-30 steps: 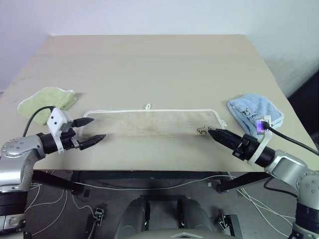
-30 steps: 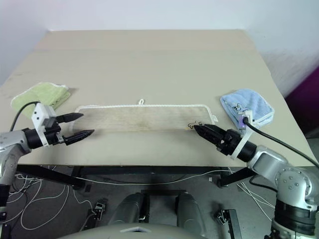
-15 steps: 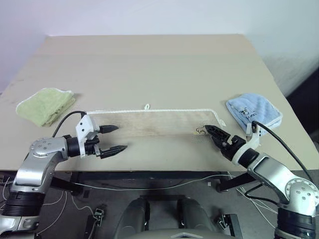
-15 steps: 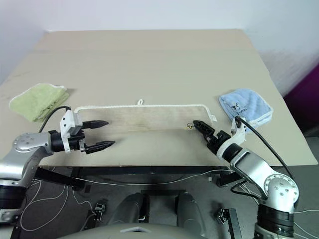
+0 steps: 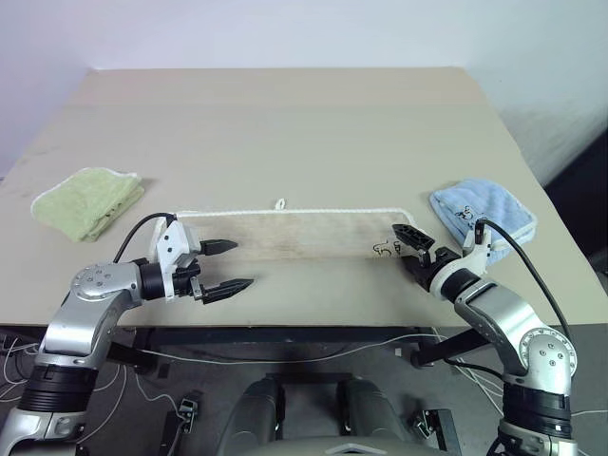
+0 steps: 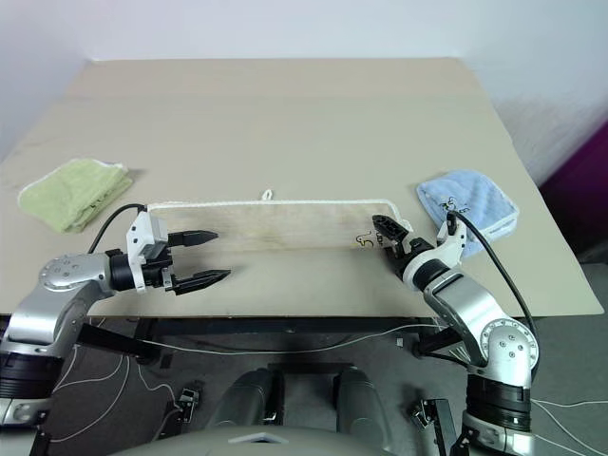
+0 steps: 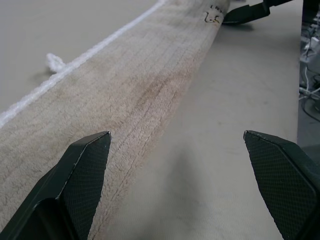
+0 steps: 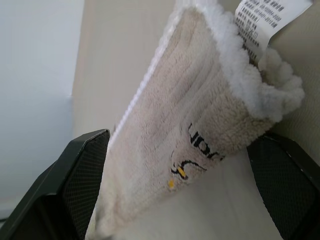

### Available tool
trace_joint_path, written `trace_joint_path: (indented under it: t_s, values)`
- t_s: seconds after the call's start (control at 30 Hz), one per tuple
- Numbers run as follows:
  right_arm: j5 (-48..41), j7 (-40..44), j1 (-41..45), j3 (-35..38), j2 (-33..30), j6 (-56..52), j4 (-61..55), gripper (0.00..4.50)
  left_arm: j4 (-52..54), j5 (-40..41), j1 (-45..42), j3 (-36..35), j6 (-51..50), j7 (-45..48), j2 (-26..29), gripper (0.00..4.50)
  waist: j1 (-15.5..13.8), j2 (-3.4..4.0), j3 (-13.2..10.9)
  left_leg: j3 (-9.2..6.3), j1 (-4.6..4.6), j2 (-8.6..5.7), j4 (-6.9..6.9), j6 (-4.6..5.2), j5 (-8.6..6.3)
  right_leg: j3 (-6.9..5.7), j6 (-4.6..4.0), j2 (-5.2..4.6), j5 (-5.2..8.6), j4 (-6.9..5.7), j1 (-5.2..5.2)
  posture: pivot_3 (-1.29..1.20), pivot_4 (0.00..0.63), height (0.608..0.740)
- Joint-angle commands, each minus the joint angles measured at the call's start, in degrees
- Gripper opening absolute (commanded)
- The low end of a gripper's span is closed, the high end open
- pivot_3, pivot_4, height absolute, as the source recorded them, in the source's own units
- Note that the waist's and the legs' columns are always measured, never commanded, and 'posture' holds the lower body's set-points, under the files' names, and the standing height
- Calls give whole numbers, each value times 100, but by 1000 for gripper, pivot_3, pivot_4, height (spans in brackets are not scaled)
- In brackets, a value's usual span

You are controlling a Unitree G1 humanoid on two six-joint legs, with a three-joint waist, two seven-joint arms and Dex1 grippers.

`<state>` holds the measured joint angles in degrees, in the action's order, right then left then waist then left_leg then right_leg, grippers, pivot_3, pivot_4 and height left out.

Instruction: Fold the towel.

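Observation:
The towel lies as a long beige strip across the near part of the table. White cord runs along its far edge, with a small loop. My left gripper is open at the towel's left end, one finger over the cloth and the other over bare table by its near edge. In the left wrist view the towel stretches away between the fingers. My right gripper is open at the right end. The towel's corner, with its white tag, sits between the wide-apart fingers.
A small folded green cloth lies at the left of the table. A small folded light-blue cloth lies at the right, just beyond my right gripper. The table's front edge runs close below both grippers.
My left gripper moved right to the towel's left end. My right gripper rolled and pushed forward, so its fingers now straddle the right corner.

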<state>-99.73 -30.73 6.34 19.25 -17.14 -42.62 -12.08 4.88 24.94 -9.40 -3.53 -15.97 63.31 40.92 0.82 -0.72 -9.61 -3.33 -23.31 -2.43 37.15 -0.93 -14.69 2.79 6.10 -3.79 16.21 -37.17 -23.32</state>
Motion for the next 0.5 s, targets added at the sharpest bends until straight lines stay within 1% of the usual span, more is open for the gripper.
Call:
trace_joint_path:
  t_s: [0.03,0.37,0.4,0.5]
  values:
    - [331,-66,39,185,15,354,214,3595,260,86,-25,-61,34,-71,-68,4500,-9,1,0,0,0,0,0,0,0,0,0,0,0,0,0,0,150,740]
    - [428,-1,174,307,-46,562,119,230,271,101,32,-7,-35,-263,-331,4500,1,5,2,1,-1,0,-2,0,0,1,0,1,0,-1,-4,0,150,740]
    - [440,15,201,340,-97,560,100,19,255,85,31,9,-31,-270,-350,4500,-3,5,2,1,-1,0,-1,0,0,1,0,1,0,0,-3,0,150,740]
    - [534,76,251,429,-344,505,38,19,190,69,15,48,-39,-291,-405,4500,-8,7,1,1,-2,-2,-1,0,0,1,0,0,0,0,-4,0,150,740]
